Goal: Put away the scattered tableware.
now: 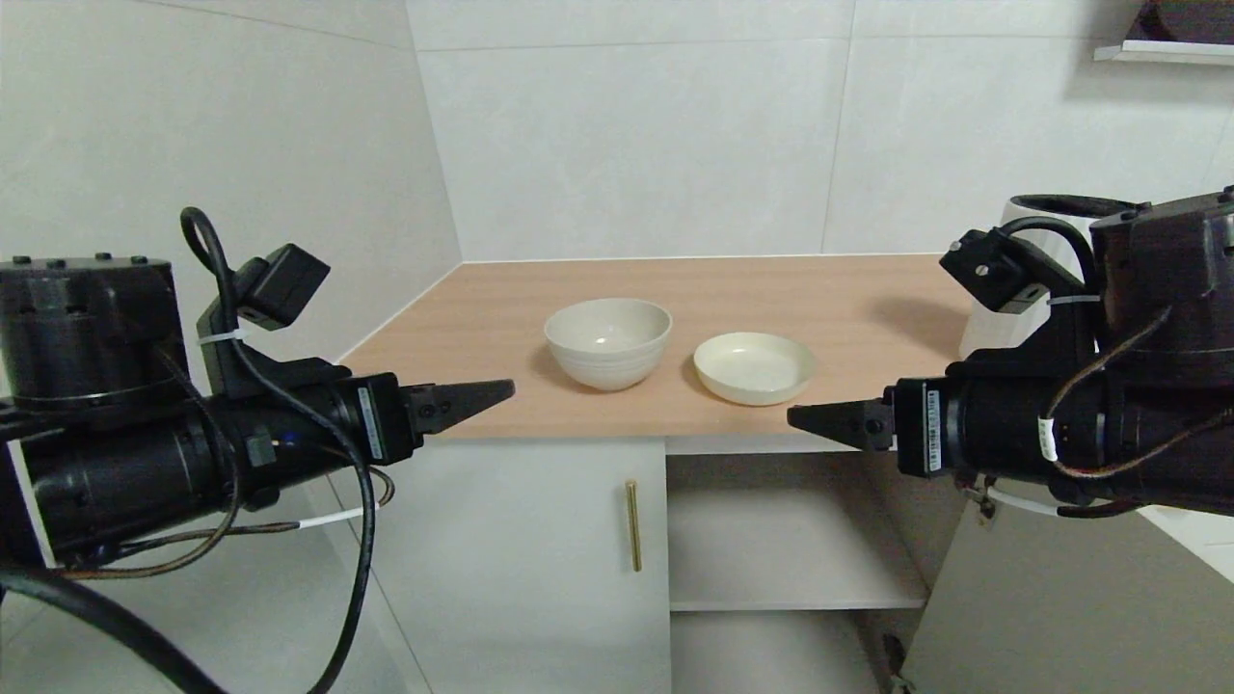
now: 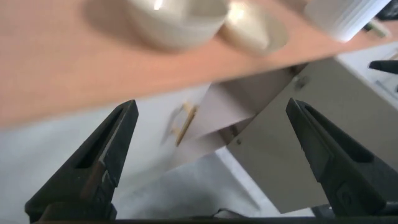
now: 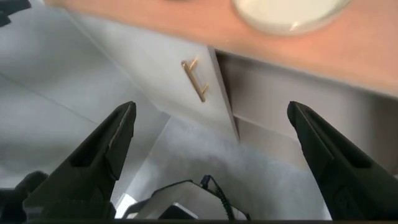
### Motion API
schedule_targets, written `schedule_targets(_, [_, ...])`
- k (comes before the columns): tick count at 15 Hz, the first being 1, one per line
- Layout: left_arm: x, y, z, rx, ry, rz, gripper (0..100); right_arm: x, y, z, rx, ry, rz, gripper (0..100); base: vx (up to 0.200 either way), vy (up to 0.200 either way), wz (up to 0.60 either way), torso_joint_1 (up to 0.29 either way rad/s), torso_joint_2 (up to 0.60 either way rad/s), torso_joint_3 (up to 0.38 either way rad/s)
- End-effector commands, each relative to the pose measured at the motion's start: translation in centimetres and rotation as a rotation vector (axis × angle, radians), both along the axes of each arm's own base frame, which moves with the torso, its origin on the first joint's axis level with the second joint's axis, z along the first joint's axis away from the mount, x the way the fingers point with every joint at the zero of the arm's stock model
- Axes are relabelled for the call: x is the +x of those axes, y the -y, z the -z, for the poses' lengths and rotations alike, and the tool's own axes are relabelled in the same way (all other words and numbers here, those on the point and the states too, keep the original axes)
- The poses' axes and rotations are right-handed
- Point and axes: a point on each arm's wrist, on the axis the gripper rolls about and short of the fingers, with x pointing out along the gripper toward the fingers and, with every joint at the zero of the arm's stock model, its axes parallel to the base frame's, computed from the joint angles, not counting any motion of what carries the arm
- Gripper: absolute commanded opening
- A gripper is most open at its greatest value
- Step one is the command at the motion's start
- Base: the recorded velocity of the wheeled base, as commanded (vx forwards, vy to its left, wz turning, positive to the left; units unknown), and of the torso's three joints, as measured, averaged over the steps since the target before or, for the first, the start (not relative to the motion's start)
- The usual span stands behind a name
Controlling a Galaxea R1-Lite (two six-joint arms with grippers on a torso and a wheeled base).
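Both arms hang in front of the tabletop (image 1: pixel 868 299), at about its height and well apart from the tableware. The left pincer (image 2: pixel 211 106) has its fingers spread wide, with nothing between them. The right pincer (image 3: pixel 211 106) is likewise spread and holds nothing.

Hazards from this position:
- The bowl (image 1: pixel 607 342) has a deep, rounded wall. A grip on the rim with one finger inside may slip or tip the bowl if the closing force is off-centre.
- The shallow dish (image 1: pixel 754 366) lies flat with a low rim. A finger arriving too low would probably push it along the tabletop instead of getting under the rim.
- Bowl and dish stand just beside each other. An approach to either could knock the other.
- A white ribbed vessel (image 1: pixel 1003 280) stands at the right end of the tabletop, close to the right arm. A wide swing of that arm could strike it.
- The cupboard door (image 1: pixel 1060 598) stands open below the right arm and may obstruct a low path.

Containers:
- Bowl: no contents visible.
- Dish: no contents visible.
- Open cupboard: one shelf (image 1: pixel 791 588) is visible inside, the likely place for the tableware. The neighbouring door, with a brass handle (image 1: pixel 631 525), is closed.
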Motion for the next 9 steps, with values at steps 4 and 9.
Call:
schedule_targets(4, [5.3,1.7,-2.4,-0.018,0.057,0.006,100,1.3,0.3,0.2,0.007,0.024,0.015,100,0.0,0.0,0.0,0.204,-0.49,-0.285])
schedule_targets(9, [8.0,2.4,-1.7,-0.006,0.033,-0.047,100,6.0,0.2,1.2,0.045,0.146,0.014,100,0.0,0.0,0.0,0.106,-0.24,-0.143])
